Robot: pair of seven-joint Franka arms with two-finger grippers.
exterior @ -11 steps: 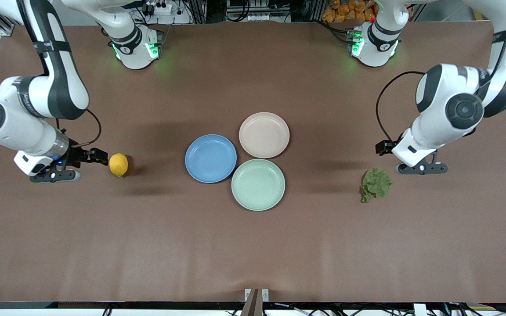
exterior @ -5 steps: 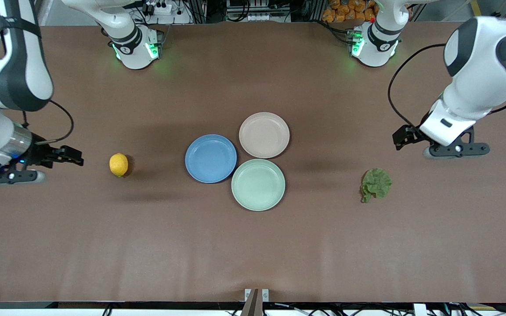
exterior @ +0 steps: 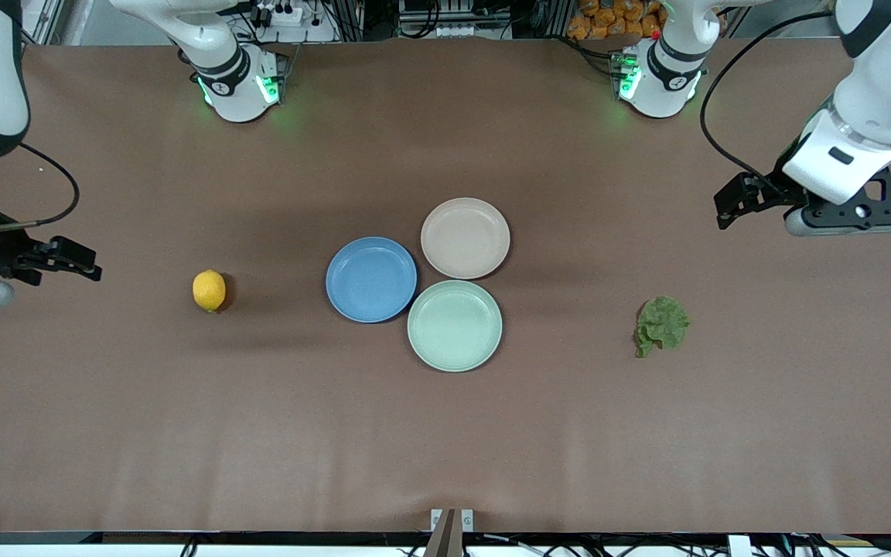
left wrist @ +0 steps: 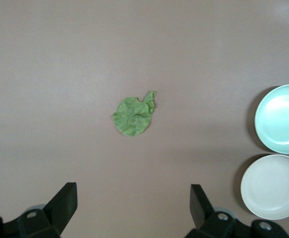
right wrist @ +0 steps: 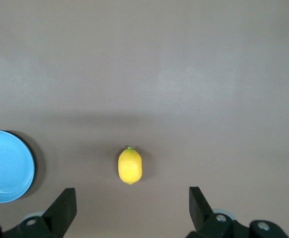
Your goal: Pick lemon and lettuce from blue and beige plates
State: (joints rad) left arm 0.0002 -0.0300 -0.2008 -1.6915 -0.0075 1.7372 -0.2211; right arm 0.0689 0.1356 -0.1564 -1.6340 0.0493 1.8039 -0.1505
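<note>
Front view: my right gripper (exterior: 66, 259) hangs wide and empty over bare table at the right arm's end, my left gripper (exterior: 755, 197) likewise at the left arm's end. The lemon (exterior: 209, 290) sits on the table (exterior: 445, 441), not on the blue plate (exterior: 371, 279); the lettuce (exterior: 661, 325) lies apart from the beige plate (exterior: 465, 237). Left wrist view: lettuce (left wrist: 133, 115) looks limp and light, so I'd pinch its crumpled middle. Right wrist view: lemon (right wrist: 129, 166) looks firm, smooth, maybe slippery; its long axis runs between my open fingers (right wrist: 62, 210), so I'd grip across the belly.
</note>
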